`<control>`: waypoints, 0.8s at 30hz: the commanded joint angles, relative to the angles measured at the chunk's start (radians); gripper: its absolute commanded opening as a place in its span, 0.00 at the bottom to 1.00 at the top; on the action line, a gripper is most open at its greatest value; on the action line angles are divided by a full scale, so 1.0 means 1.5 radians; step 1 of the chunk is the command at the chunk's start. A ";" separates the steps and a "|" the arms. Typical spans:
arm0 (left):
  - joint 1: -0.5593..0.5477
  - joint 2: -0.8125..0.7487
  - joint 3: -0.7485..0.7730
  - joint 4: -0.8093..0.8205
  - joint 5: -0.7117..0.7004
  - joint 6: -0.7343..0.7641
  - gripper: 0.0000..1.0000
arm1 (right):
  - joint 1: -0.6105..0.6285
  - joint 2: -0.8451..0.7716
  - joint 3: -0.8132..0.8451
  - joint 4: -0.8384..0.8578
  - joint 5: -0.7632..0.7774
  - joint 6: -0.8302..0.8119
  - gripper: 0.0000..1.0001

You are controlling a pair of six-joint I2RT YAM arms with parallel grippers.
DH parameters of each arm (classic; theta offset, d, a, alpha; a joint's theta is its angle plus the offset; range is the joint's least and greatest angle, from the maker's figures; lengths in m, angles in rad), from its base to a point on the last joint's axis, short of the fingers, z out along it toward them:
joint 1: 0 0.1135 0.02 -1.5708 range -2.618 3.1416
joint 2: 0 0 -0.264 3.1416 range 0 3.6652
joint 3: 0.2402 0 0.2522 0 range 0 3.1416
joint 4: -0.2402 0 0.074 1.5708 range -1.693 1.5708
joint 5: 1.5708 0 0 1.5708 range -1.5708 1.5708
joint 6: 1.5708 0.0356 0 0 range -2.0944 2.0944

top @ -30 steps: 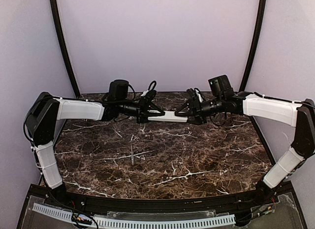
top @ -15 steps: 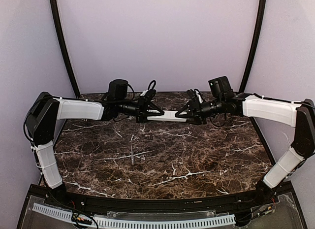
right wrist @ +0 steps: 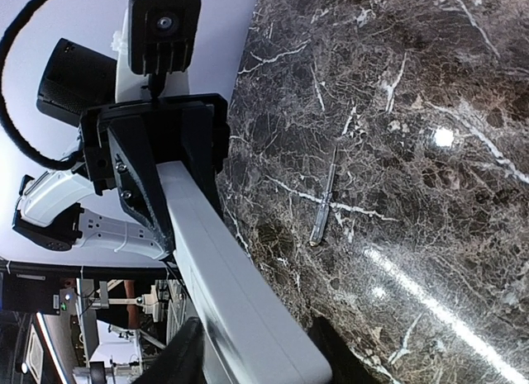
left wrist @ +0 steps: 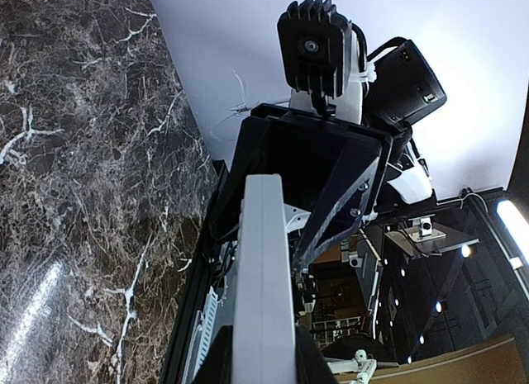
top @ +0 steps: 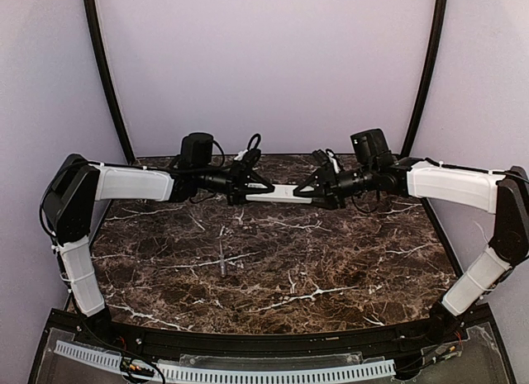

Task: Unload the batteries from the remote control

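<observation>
From where I stand, the two arms have the remote control (top: pixel 279 195) strung between them like a bridge, level and lifted clear of the table (top: pixel 347 268), over its far side. The left claw (top: pixel 252 188) is pinched down narrow on the remote's left end, and its wrist view shows the pale body running straight out from between its fingers. The right claw (top: pixel 312 191) is closed onto the other end at a wider setting, and its own camera shows dark fingers (right wrist: pixel 186 351) hugging both sides of the white casing. A thin grey stick (top: pixel 222 257) lies alone on the marble nearer the arms, well apart from either claw. I see no loose batteries and no cover piece anywhere, and I cannot tell which face holds the battery door, so I judge the job to be at an early step: securing the remote before opening it. The next move, I reckon, calls for one claw to hold firm while the other shifts its grip to work the cover off, without twisting the slim body or letting it drop.
</observation>
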 commanded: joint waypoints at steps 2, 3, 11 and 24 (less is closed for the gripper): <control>-0.007 -0.022 -0.005 0.006 -0.011 -0.005 0.00 | 0.010 -0.005 -0.005 0.003 0.011 -0.007 0.56; -0.007 -0.022 -0.005 0.006 -0.010 -0.005 0.00 | 0.010 -0.006 -0.004 0.002 0.013 -0.007 0.59; -0.007 -0.022 -0.003 -0.006 -0.014 0.004 0.00 | 0.014 -0.008 0.017 -0.037 0.053 -0.013 0.64; -0.007 -0.024 -0.001 -0.023 -0.017 0.017 0.00 | 0.032 0.018 0.045 -0.067 0.085 -0.035 0.64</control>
